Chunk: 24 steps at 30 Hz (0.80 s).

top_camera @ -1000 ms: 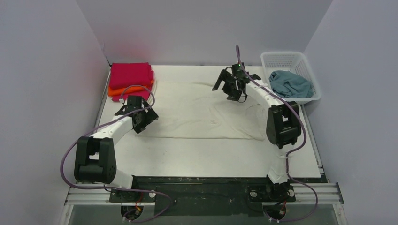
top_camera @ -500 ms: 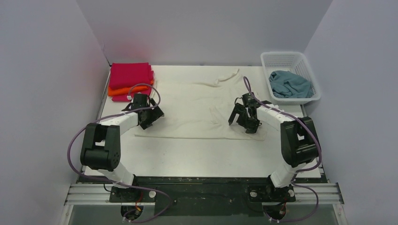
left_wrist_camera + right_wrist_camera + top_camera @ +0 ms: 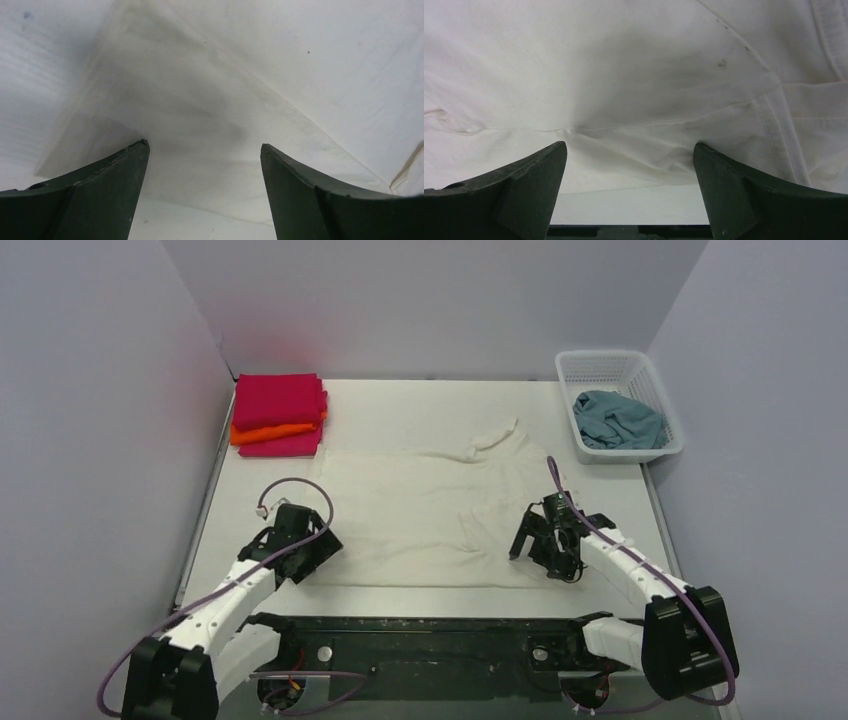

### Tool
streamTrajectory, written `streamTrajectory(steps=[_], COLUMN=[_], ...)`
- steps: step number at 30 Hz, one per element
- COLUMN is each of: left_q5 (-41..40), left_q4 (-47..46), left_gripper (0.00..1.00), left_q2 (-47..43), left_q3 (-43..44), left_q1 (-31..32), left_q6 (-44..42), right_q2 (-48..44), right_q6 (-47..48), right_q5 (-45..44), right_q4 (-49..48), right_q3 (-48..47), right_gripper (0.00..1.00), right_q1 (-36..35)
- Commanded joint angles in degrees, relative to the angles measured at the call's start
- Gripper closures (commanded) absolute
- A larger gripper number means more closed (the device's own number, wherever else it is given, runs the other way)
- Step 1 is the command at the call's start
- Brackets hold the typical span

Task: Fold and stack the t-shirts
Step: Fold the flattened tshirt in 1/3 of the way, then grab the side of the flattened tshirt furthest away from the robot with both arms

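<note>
The left pincer [image 3: 300,556] stands wide open and holds nothing. It sits over the near left corner of the cream t-shirt [image 3: 420,510], which lies spread flat across the middle of the desk [image 3: 400,400]. In the left wrist view that corner of cloth runs to a point beside the left finger, with bare desk on either side.

The right pincer [image 3: 548,548] is just as wide and also empty, poised over the shirt's near right corner. Its wrist view shows a stitched hem and some rumpled folds between the fingertips, with the shirt's near edge just below them. Whether either pincer's tips touch the cloth cannot be told.

One sleeve of the cream shirt pokes toward the far edge, right of centre. At the far left corner of the desk lies a stack of folded t-shirts [image 3: 278,415]: magenta-pink on top, orange under it, magenta-pink again at the bottom. The grey-blue t-shirt [image 3: 618,420] is bunched in the white basket [image 3: 600,362] at the far right corner, well apart from both pincers. The left arm's elbow is cut off by the bottom edge of the top view.
</note>
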<state>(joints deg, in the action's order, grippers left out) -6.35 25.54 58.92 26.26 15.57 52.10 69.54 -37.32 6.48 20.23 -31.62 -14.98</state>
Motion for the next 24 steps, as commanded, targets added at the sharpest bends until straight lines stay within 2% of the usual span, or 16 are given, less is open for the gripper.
streamTrajectory(steps=[1, 5, 10, 15, 18, 20, 24], left_q5=[-2.38, -4.15, -8.7, -0.48, -2.08, -4.02, -3.25], left_q4=[9.33, 10.54, 7.56, 1.49, 1.4, 2.82, 1.92], left_gripper=[0.08, 0.08, 0.08, 0.08, 0.08, 0.08, 0.14], left_q2=[-10.53, -14.82, -6.94, 11.26, 20.96, 28.06, 39.91], left_q3=[-1.67, 2.62, 12.94, 26.43, 34.56, 43.1, 52.71], left_q1=[0.25, 0.25, -1.14, -10.06, -12.39, -13.26, -13.55], left_q6=[3.32, 2.32, -1.73, -6.37, -8.71, -9.75, -13.31], right_q2=[-5.03, -8.26, -5.38, 9.9, 20.19, 27.72, 44.75], right_q6=[-0.06, 1.3, 4.04, 5.85, 8.47, 10.42, 12.24], right_q5=[0.44, 0.32, -4.27, -11.15, -15.17, -16.18, -14.76], right_q4=[12.1, 13.9, 14.68, 15.06, 15.43, 15.86, 16.82], right_q3=[5.0, -1.31, -16.27, -36.28, -50.62, -59.19, -76.24], right_gripper=[0.06, 0.06, 0.01, 0.0, 0.04, 0.04, 0.09], right_q1=[0.04, -0.05, 0.27, 0.67, 0.7, 1.01, 1.8])
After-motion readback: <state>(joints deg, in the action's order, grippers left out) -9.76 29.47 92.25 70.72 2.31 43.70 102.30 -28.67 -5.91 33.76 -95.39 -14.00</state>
